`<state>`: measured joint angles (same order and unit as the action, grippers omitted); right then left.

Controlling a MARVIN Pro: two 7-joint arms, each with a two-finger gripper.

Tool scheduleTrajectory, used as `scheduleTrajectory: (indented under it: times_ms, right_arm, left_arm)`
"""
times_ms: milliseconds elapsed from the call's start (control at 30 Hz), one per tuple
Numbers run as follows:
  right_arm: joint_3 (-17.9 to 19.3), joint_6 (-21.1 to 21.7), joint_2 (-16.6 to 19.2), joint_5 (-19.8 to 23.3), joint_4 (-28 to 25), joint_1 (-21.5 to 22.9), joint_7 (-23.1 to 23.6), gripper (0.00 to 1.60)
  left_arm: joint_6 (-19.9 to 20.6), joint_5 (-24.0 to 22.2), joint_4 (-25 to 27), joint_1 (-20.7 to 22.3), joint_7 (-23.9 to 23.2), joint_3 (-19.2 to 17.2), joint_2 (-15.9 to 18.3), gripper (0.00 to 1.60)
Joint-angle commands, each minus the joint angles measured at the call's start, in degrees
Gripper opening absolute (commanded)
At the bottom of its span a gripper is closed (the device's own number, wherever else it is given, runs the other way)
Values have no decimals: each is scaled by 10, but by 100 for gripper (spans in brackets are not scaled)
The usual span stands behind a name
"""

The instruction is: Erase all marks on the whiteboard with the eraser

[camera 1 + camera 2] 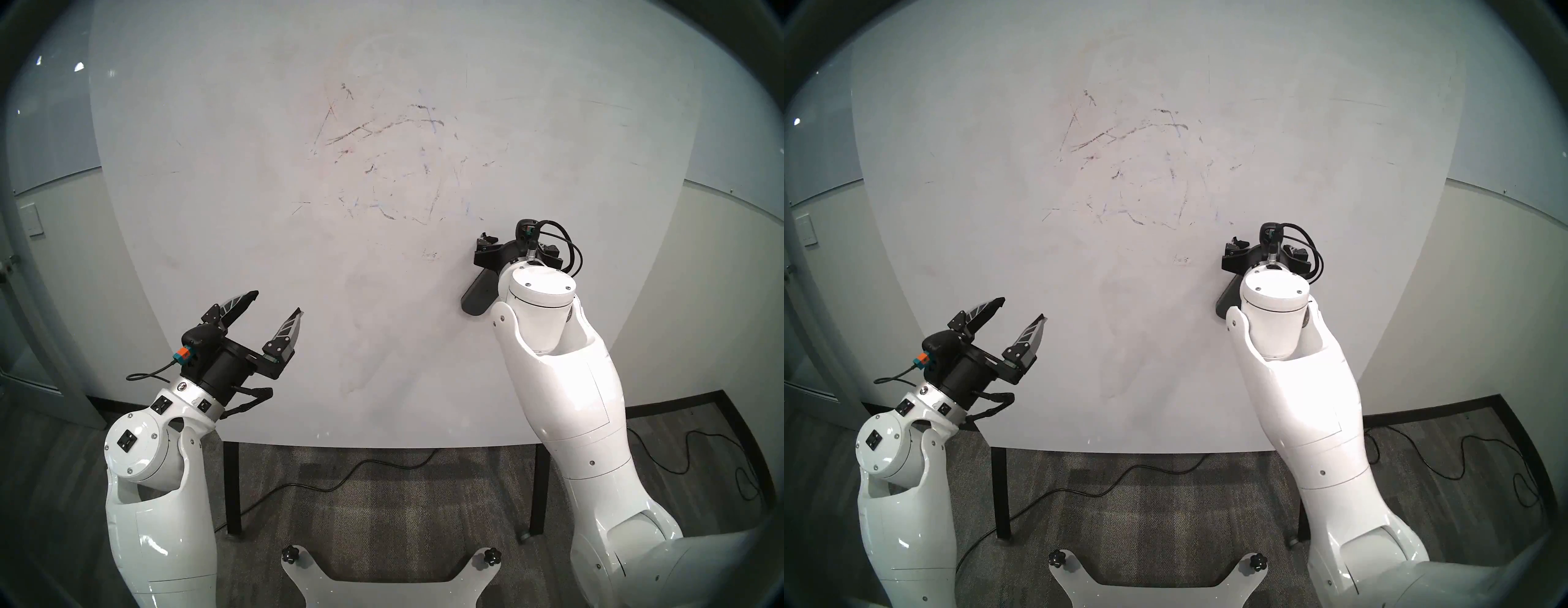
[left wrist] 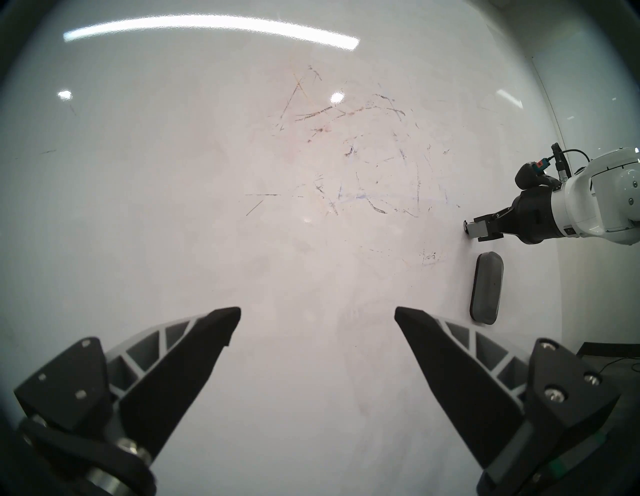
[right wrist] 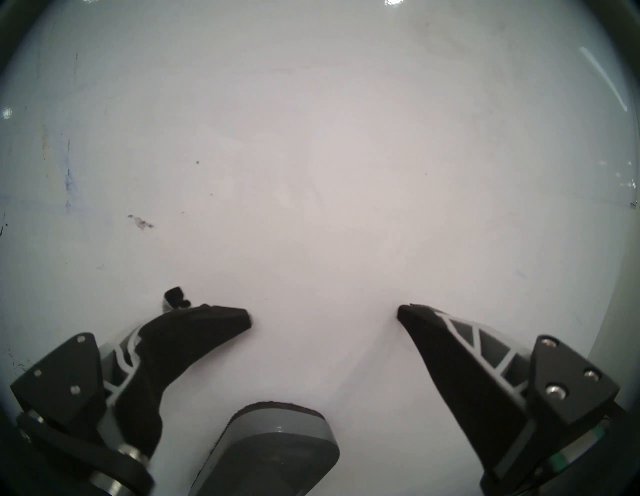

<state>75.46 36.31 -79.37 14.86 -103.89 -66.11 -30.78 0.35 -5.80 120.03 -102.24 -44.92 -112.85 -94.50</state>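
Observation:
The whiteboard (image 1: 203,220) stands upright on black legs. Smudged dark, reddish and faint blue marks (image 1: 382,170) cover its middle, and they also show in the left wrist view as marks (image 2: 363,166). The dark grey oblong eraser (image 2: 486,287) sits free on the board at the right. My right gripper (image 3: 323,314) is open, its fingertips at the board just past the top end of the eraser (image 3: 273,446). Nothing is between its fingers. My left gripper (image 1: 278,303) hovers open and empty in front of the board's lower left part.
A tiny black scrap (image 3: 176,297) sits by my right gripper's left finger. Below the board's lower edge are black legs (image 1: 232,488), carpet and a black cable (image 1: 339,479). Pale walls stand on both sides.

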Motion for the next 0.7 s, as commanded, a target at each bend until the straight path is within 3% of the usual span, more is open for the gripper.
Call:
scheduleTrajectory:
  times_ms: [0, 333, 667]
  right_arm:
    - [42, 21, 17, -7, -38, -10, -29, 160]
    - [79, 80, 30, 9, -134, -73, -22, 160]
    - [110, 133, 50, 46, -211, -137, 19, 160]
  left_arm:
    - [-1, -3, 11, 0, 0, 1, 0, 160]
    - [-1, -3, 11, 0, 0, 1, 0, 160]
    - [-1, -3, 11, 0, 0, 1, 0, 160]
